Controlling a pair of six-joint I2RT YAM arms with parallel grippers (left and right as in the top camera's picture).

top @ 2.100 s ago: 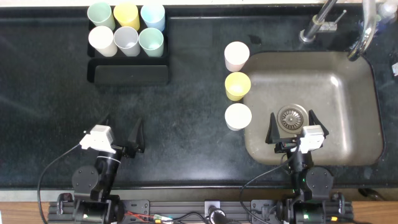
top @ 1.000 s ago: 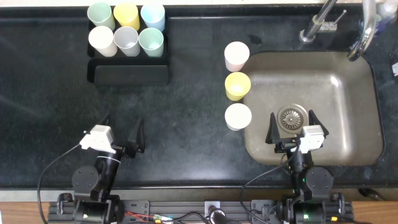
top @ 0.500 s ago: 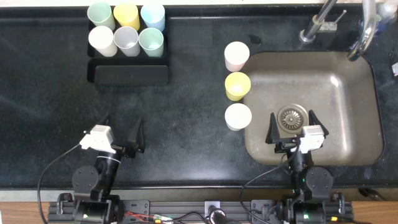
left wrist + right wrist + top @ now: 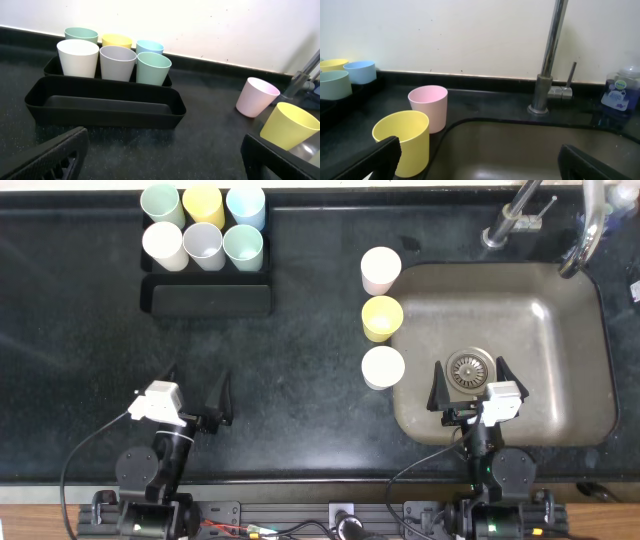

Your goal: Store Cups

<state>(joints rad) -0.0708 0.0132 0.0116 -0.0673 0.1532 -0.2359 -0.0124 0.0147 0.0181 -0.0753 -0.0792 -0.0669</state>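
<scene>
Three upright cups [image 4: 382,318]: pink, yellow and white.

The counter [image 4: 310,390] looks like dark speckled stone, slightly glossy. The sink [image 4: 550,320] is dull brushed metal, the tap [image 4: 550,55] shiny metal. The cups [image 4: 118,62] and the black tray [image 4: 100,112] look like smooth matt plastic.

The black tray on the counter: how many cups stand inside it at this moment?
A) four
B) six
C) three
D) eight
B: the top view shows six cups in two rows of three, all in the rear half of the black tray, while its front half holds nothing.
</scene>
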